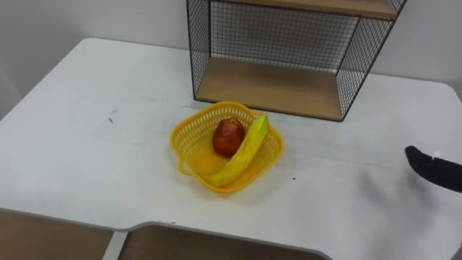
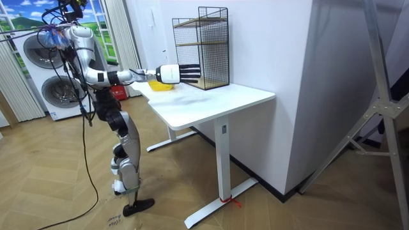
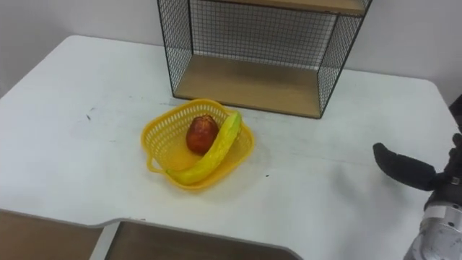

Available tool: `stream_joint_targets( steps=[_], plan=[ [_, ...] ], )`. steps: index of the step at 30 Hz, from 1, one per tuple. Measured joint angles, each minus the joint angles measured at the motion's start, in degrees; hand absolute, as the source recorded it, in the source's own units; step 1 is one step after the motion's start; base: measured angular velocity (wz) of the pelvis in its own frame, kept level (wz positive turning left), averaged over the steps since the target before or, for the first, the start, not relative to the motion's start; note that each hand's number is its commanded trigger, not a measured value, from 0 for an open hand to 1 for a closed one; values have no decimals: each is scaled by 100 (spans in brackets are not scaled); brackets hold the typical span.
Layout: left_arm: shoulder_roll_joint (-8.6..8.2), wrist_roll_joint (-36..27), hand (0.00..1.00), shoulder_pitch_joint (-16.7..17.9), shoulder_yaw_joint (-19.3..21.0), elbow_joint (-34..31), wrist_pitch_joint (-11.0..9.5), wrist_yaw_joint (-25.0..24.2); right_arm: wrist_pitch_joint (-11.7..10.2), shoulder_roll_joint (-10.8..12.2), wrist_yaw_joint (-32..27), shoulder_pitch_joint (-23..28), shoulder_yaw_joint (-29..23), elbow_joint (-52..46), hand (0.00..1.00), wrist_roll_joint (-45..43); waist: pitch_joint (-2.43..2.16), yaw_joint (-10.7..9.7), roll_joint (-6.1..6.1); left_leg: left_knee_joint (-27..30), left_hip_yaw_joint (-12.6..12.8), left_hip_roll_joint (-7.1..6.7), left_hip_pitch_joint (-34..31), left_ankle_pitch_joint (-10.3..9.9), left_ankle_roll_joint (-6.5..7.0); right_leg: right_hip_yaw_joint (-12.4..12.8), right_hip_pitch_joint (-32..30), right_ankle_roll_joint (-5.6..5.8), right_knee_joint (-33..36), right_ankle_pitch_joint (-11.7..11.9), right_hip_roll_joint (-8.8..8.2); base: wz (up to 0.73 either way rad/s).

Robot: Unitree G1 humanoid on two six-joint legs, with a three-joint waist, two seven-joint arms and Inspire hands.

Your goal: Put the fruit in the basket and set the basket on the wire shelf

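A yellow plastic basket [image 1: 186, 134] stands on the white table [image 1: 79, 152], just in front of the wire shelf [image 1: 274, 88]. Inside it lie a red apple [image 1: 228, 136] and a yellow banana [image 1: 243, 153], the banana slanting across the basket's right side with its end over the rim. My right hand [image 3: 404, 167] hovers over the table well to the right of the basket, fingers straight and holding nothing. In the room view that hand [image 2: 185, 73] reaches out over the table beside the shelf [image 2: 203, 48].
The shelf has black mesh walls and a wooden bottom board that is bare. I stand at the table's near edge [image 1: 144, 225]. Washing machines [image 2: 45, 57] stand behind me in the room view.
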Motion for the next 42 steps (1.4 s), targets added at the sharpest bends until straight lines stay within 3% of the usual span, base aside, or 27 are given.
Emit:
stream_joint_targets(
  steps=[6,13,18,21,26,30,34,38,42],
  plan=[
    [13,-646,0,-193,-585,2,14,-1370,-15,57,182,-10,147,2,0,-3,31,-103,63,0,48,-1,-11,4,1,80,-102,0,10,0,2,-4],
    [69,-2441,0,-452,-989,5,24,-3123,-55,160,565,-105,232,4,0,-35,86,-287,-7,-6,181,4,-27,11,7,204,-210,2,101,-1,2,-10],
    [75,-2484,0,-529,-1201,55,95,-4033,-55,229,627,-112,242,3,0,-229,89,-365,-39,-18,282,10,-28,7,10,293,-234,3,105,-2,7,-10],
    [76,-2478,0,-525,-1402,60,281,-4491,-54,242,706,-112,422,3,0,-260,61,-389,16,-52,342,35,-16,6,9,333,-263,-3,107,2,32,-9],
    [76,-2459,0,-525,-1606,139,427,-4970,-54,243,801,-116,610,2,0,-280,-5,-393,147,-72,406,46,33,8,8,405,-297,-7,141,5,40,-7],
    [90,-2467,0,-544,-1749,263,465,-5122,-55,244,821,-133,868,2,0,-136,34,-399,193,-107,483,57,83,8,8,470,-297,-6,192,4,49,-11],
    [90,-2471,0,-563,-1876,510,545,-5334,-54,282,988,-147,1013,2,0,210,83,-402,132,-104,523,59,71,7,8,515,-324,-6,181,4,57,-5],
    [89,-2470,0,-579,-2048,582,588,-5393,-54,444,1090,-206,1018,-50,0,245,63,-443,89,-71,534,59,-11,8,8,540,-418,-8,185,5,60,0],
    [87,-2459,0,-612,-2191,690,583,-5406,-56,500,1117,-350,1109,-84,0,500,37,-459,157,-65,600,63,-12,8,8,631,-469,-9,213,6,66,-11]
  ],
)
